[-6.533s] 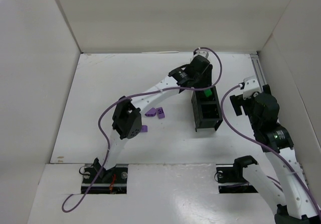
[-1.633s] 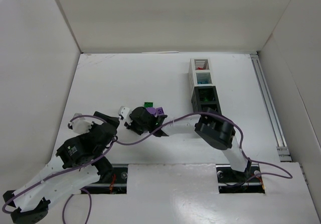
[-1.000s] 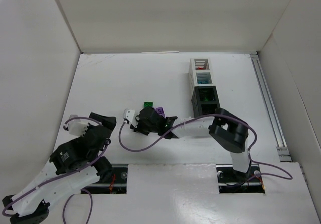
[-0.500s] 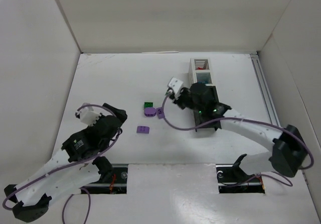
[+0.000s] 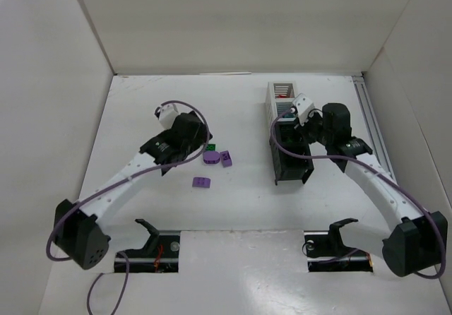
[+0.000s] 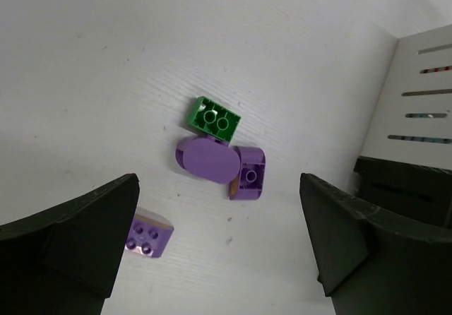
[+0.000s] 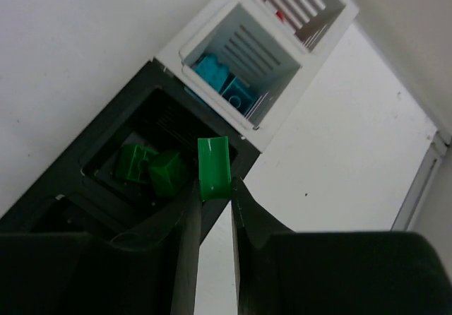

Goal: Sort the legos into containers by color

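My left gripper (image 6: 220,239) hangs open above the loose legos: a green brick (image 6: 214,118), a round purple piece (image 6: 208,159), a purple brick (image 6: 248,174) and a purple 2x2 brick (image 6: 150,234) beside the left finger (image 6: 70,239). The top view shows that left gripper (image 5: 200,145) over the same purple pieces (image 5: 210,157). My right gripper (image 7: 215,188) is shut on a green lego (image 7: 214,165), held above the rim of a black bin (image 7: 106,142) that has green legos (image 7: 148,168) in it. The containers (image 5: 277,175) stand in a row at mid-right.
The white bin (image 7: 212,25) next to the black one holds cyan legos (image 7: 224,82); the far white bin (image 7: 300,4) shows something red. White walls (image 5: 56,117) enclose the table, and a rail (image 5: 374,131) runs along its right edge.
The left gripper has swung from the near left up to above the loose legos. The right gripper has shifted right and now hangs over the bins with the green lego.
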Robot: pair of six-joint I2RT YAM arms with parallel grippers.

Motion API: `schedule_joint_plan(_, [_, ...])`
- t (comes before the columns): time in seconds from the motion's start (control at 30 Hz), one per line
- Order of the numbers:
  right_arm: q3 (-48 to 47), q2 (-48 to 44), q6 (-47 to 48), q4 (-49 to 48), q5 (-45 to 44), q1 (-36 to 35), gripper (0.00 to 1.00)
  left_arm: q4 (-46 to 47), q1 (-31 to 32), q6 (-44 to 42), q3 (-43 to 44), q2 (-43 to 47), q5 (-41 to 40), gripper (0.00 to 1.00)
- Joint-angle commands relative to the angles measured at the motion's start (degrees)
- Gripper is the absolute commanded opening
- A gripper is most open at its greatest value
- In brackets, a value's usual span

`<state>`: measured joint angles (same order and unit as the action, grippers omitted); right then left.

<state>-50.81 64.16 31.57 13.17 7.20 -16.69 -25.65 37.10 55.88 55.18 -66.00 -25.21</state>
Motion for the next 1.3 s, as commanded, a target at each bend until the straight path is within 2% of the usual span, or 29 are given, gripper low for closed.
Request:
schedule_joint_plan(0.0, [-0.52,1.66,3.14,1.77,6.93,2.44,0.05,6.05,-3.0,-9.46,4.49,-5.79,8.34,0.95])
schedule_joint_plan(0.1, [-0.52,2.98,3.67,2.3,8.87,3.15,0.06,6.58,-3.0,-11.57,7.39,-11.49,8.24,0.95])
schedule_joint_plan(0.3, [-0.52,4.65,4.73,1.68,10.9,3.68,0.18,7.81,-4.85,-12.9,10.82,-19.34,9.3,0.92])
schedule_joint_plan(0.4, [-0.52,5.27,5.25,0.64,12.92,3.68,0.38,8.42,-6.08,-13.6,12.05,-22.76,10.53,0.89])
schedule_joint_plan(0.43, [-0.52,5.27,5.25,0.63,13.53,3.68,0.61,8.94,-6.6,-13.6,12.06,-24.25,11.4,0.88])
schedule_joint_plan(0.47, [-0.52,5.27,5.78,0.63,14.58,3.68,0.69,9.56,-6.6,-14.3,12.67,-24.96,11.94,0.86])
schedule_joint_plan(0.53, [0.0,4.58,6.3,0.01,15.12,3.68,0.75,9.57,-6.6,-14.3,13.37,-26.28,11.94,0.85])
schedule_joint_plan(0.67, [1.23,0.71,6.31,-1.38,14.43,3.68,0.81,9.57,-6.6,-14.83,13.38,-29.01,12.56,0.8])
schedule_joint_plan(0.9, [2.99,-6.15,6.31,-3.24,11.44,3.68,0.86,11.4,-6.6,-14.22,10.4,-31.82,13.08,0.8])
schedule_joint_plan(1.27, [3.52,-5.63,6.84,-3.24,10.9,3.68,0.86,13.17,-6.6,-13.16,10.48,-38.32,12.02,0.79])
